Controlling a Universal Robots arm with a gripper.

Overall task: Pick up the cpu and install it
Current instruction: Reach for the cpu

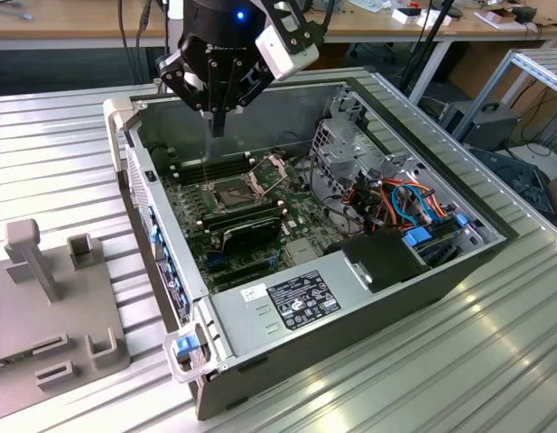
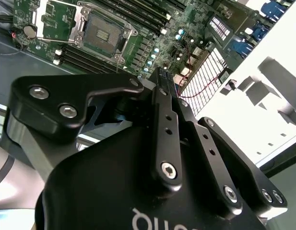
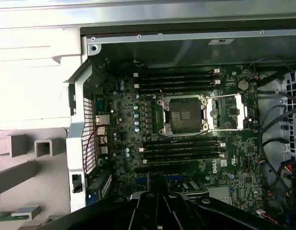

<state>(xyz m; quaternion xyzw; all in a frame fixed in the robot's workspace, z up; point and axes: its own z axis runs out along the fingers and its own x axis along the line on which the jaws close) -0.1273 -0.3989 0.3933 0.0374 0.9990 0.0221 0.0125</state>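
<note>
My gripper [image 1: 217, 126] hangs over the open computer case [image 1: 413, 280], above the motherboard. Its two black fingers [image 2: 163, 103] are drawn together into one narrow tip, and I see nothing between them. The cpu is out of view. The dark square socket [image 3: 184, 115] on the green motherboard [image 3: 124, 158] lies uncovered, its metal frame [image 3: 227, 112] flipped open beside it. In the exterior view the socket [image 1: 235, 191] sits below the fingertips and a little toward that view's right.
Memory slots [image 3: 179, 80] run along both sides of the socket. A drive cage [image 1: 346, 158], coloured cables [image 1: 406, 200] and the power supply [image 1: 292, 302] fill the case at the exterior view's right. A grey fixture with posts and slots [image 1: 43, 298] stands on the ribbed metal table [image 1: 495, 361].
</note>
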